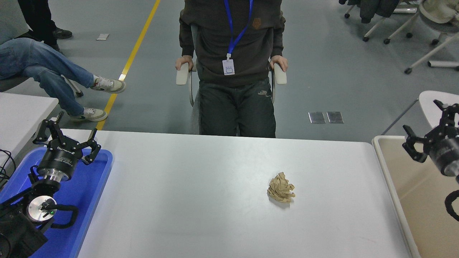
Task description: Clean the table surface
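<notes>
The table surface (200, 200) is a wide light grey-white top. A crumpled tan paper ball (280, 187) lies on it, right of centre. My right gripper (426, 127) is open and empty, raised over the beige bin at the right edge, well to the right of the paper ball. My left gripper (66, 137) is open and empty, parked over the blue tray at the lower left.
A beige plastic bin (385, 168) stands against the table's right end. A blue plastic tray (86, 200) sits at the left end. A person (233, 53) sits in a chair at the far side, hands on the armrests. Another seated person's legs (53, 71) are at the upper left.
</notes>
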Motion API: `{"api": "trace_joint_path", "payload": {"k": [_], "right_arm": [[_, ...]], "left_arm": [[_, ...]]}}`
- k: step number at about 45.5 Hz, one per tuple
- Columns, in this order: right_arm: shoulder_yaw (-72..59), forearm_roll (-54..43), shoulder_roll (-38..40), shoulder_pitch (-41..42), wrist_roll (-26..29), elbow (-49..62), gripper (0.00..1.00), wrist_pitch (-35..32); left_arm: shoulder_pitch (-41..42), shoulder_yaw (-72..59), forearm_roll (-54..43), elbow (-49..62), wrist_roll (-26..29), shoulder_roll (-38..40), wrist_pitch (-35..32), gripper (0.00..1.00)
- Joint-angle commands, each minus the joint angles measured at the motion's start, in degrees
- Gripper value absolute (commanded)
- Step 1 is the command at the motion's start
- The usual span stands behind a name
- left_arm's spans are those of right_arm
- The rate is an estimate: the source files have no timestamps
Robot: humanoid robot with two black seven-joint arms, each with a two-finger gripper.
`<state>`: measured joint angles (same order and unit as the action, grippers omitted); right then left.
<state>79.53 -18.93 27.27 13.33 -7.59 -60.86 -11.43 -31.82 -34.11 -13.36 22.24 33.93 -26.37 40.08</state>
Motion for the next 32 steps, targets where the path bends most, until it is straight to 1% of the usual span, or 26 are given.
{"api": "trace_joint_path", "payload": {"k": [1,7,14,21,32], "right_arm": [[1.51,-0.23,-7.4,-1.29,-2.77,-1.63,0.98,-1.57],[0.63,-0.84,-8.28,-0.68,-7.43,0.21,0.98,-2.1],[-3.05,-1.99,-10.04,1.95,-14.02,7.85,0.98,-4.65],[-8.51,-1.9,-10.65,4.68,-20.44,14.09,0.98,-4.83],[-9.74,-1.81,-11.71,6.79,-20.97,16.38,0.98,-4.83]], "left_arm": [[0.0,0.01,0.0,0.0,0.0,0.0,0.0,1.0],[0.0,0.01,0.0,0.0,0.0,0.0,0.0,1.0],[0.0,0.01,0.0,0.0,0.0,0.0,0.0,1.0],[0.0,0.01,0.0,0.0,0.0,0.0,0.0,1.0],[0.0,0.01,0.0,0.0,0.0,0.0,0.0,1.0]]}}
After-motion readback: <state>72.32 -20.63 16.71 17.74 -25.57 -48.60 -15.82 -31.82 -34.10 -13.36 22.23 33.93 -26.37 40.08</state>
